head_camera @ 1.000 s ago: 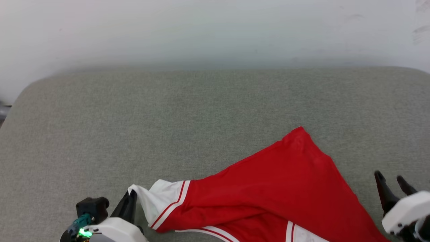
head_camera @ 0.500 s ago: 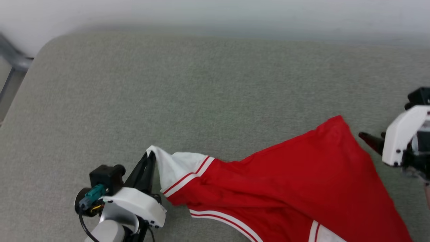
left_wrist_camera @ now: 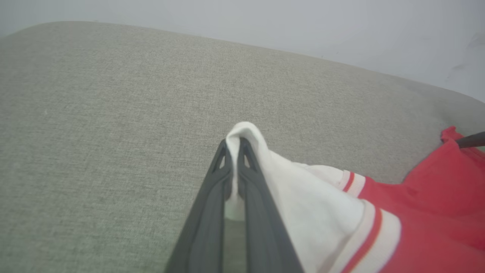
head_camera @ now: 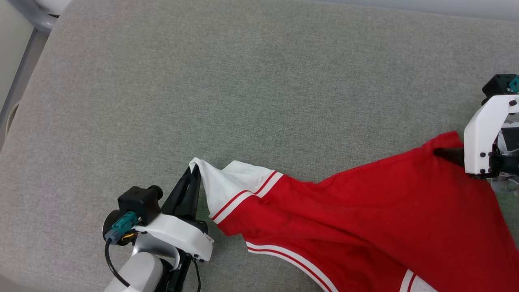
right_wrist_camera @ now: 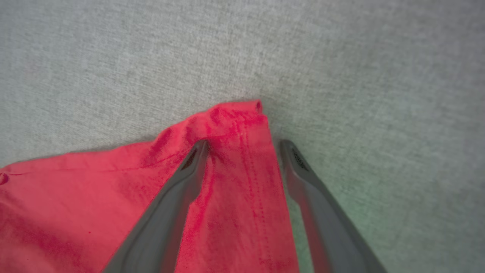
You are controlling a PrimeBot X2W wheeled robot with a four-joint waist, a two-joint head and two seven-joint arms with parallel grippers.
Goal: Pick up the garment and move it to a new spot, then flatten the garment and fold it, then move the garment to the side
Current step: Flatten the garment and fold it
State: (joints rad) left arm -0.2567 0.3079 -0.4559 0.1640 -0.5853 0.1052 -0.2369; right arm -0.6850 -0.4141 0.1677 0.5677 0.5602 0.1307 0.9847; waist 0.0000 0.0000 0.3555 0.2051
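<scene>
The garment [head_camera: 365, 219], a red jersey with a white, red-striped sleeve, lies spread over the lower right of the grey cushioned surface. My left gripper [head_camera: 195, 170] is shut on the tip of the white sleeve; in the left wrist view the gripper [left_wrist_camera: 235, 144] pinches that white cloth [left_wrist_camera: 295, 189] between its dark fingers. My right gripper [head_camera: 442, 154] reaches in from the right edge over the garment's far red corner. In the right wrist view it [right_wrist_camera: 244, 146] stands open, its fingers straddling the stitched red hem [right_wrist_camera: 235, 182] just short of the corner.
The grey fabric surface [head_camera: 243, 81] stretches wide to the left and far side of the garment. Its rounded left edge borders a pale metal frame [head_camera: 24, 69]. A light wall [left_wrist_camera: 303, 22] rises behind the surface in the left wrist view.
The head camera has tilted down. My right gripper has swung from the near right side to the garment's far red corner, still open. The left gripper keeps its hold on the sleeve.
</scene>
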